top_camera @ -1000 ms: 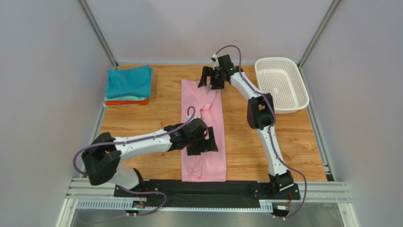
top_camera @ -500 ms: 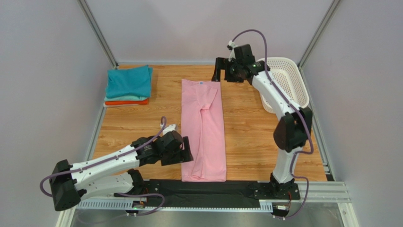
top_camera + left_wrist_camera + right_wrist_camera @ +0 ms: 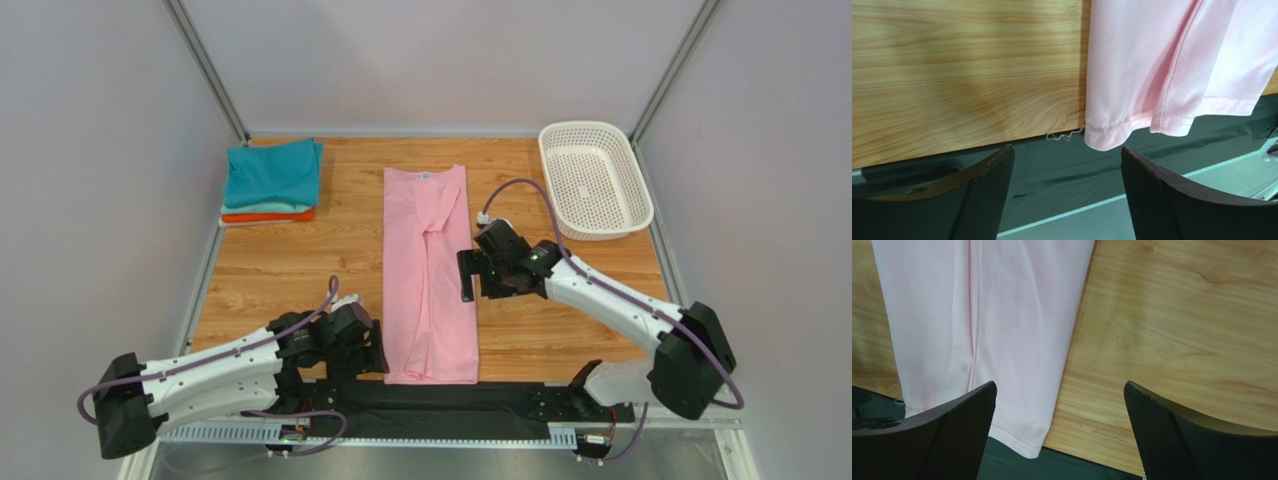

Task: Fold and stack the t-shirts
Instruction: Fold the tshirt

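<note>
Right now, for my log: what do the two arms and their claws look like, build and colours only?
Both arms are alike. The left arm and right arm have white link shells with chunky black joint housings. A lilac cable loops along each. The left claw and right claw are black, and their fingers have a fine mesh-textured face.

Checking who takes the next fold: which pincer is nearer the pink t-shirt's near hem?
Left. The left pincer sits just beside the hem at its left corner; the right pincer is farther up, beside the pink t-shirt midway along its right edge.
</note>
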